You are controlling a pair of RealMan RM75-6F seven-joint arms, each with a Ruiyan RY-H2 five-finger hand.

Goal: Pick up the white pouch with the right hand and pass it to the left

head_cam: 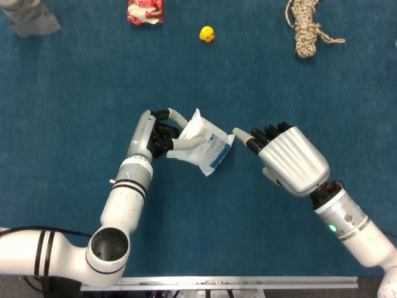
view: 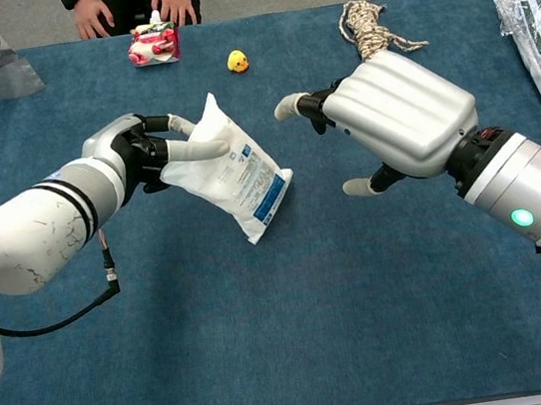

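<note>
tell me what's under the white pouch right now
Only the blue table cloth shows below the white pouch, which hangs from the left hand. The cloth right under it is hidden in the head view.

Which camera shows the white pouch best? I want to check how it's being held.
The chest view: the white pouch faces the camera, hanging tilted from the left hand, apart from the right hand. The head view shows the pouch foreshortened from above.
</note>
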